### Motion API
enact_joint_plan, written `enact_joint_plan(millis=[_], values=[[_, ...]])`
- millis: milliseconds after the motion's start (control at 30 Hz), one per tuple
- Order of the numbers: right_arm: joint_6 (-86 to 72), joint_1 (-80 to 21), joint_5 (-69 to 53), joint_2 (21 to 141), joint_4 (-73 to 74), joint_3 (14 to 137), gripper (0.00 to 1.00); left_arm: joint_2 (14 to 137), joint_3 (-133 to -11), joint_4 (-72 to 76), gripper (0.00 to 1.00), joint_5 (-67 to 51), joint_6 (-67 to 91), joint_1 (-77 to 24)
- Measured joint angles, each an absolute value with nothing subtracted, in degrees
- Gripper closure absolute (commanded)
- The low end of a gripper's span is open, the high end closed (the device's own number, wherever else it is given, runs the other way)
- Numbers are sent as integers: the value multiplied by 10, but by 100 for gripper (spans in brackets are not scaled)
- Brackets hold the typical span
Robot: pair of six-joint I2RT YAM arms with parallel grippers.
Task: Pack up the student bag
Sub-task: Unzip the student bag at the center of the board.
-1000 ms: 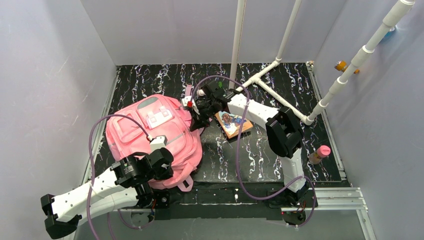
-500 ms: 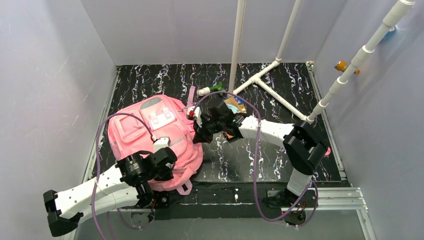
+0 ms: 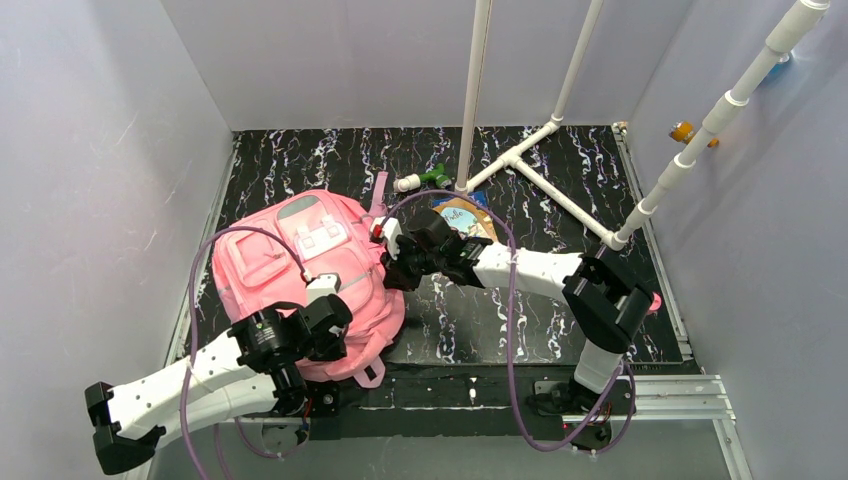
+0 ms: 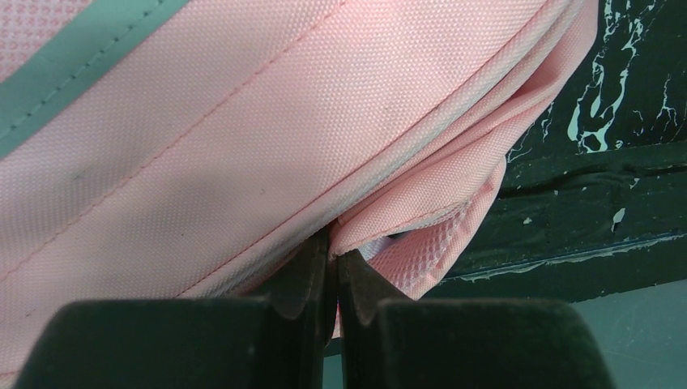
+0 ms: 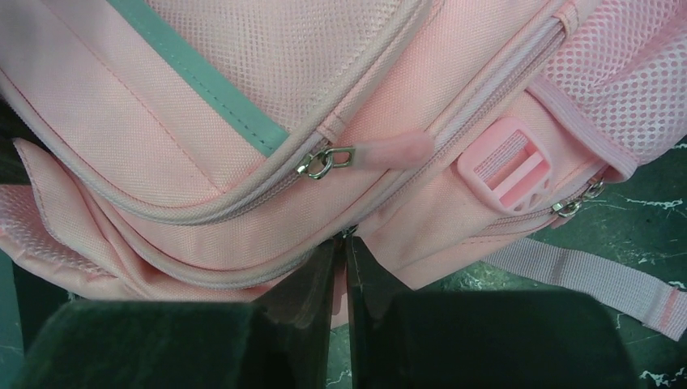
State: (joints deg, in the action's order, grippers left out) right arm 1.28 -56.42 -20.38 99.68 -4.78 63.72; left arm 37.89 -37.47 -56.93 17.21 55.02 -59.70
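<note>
The bag [image 3: 290,250] lies on the left of the tabletop [image 3: 560,170]. Our left tool [image 4: 334,251] is clamped on its near edge, we think to steady it. Our right tool [image 5: 342,243] meets a zipper [image 5: 454,123], but we cannot tell if it grips.

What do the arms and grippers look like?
The left arm and right arm have white links and bulky black joints, each with a looping purple cable. The left gripper and right gripper have matte black fingers tapering to narrow tips.
</note>
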Motion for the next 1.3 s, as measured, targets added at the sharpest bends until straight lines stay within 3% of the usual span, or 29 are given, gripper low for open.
enact_joint_plan(millis=[100, 300, 367, 600, 800, 1000, 1300], values=[[34, -561, -214, 998, -37, 646, 71, 373, -375, -569, 100, 172, 551, -597], [61, -551, -245, 1006, -31, 651, 67, 372, -375, -569, 100, 172, 552, -597], [64, -550, -249, 1008, -31, 651, 71, 372, -375, -569, 100, 172, 552, -597], [65, -547, -270, 1013, -31, 652, 99, 375, -375, -568, 100, 172, 552, -597], [58, -549, -235, 1012, 51, 695, 99, 388, -377, -560, 100, 173, 550, -597], [60, -569, -126, 988, 171, 748, 99, 462, -409, -525, 100, 162, 524, -585], [83, -593, -11, 931, 234, 736, 99, 534, -445, -432, 100, 105, 441, -462]])
